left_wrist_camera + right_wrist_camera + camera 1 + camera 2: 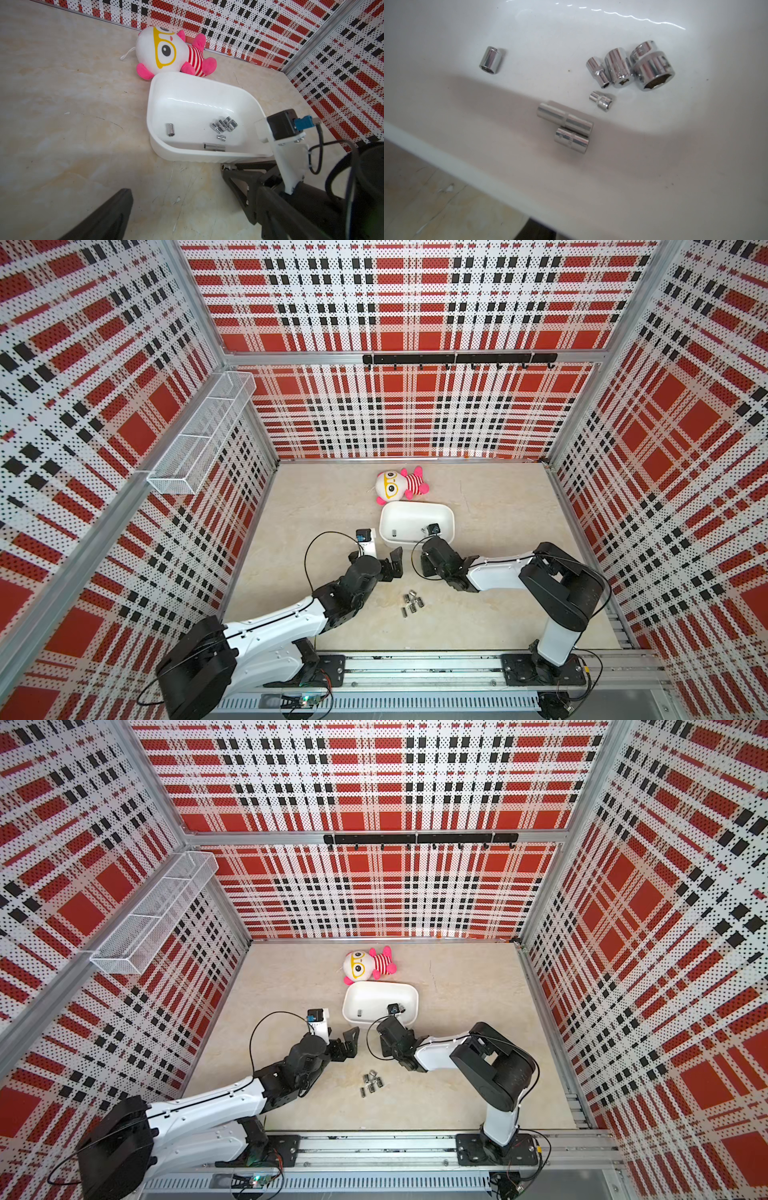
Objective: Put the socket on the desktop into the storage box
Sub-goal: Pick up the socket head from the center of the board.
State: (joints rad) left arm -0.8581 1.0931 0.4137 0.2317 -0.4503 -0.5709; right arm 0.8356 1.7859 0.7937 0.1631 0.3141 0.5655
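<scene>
Several chrome sockets lie in a small pile on the beige desktop, between my two arms. The white storage box sits beyond them and holds several more sockets, one of them long. My left gripper hovers open and empty just left of the box's near corner. My right gripper is at the box's near wall, under its wrist camera. A small shiny piece shows at its tip in the left wrist view. Its jaws are partly open and closing.
A pink-and-white plush doll lies against the far side of the box. A white wire basket hangs on the left wall and a black hook rail on the back wall. Aluminium rails edge the desktop.
</scene>
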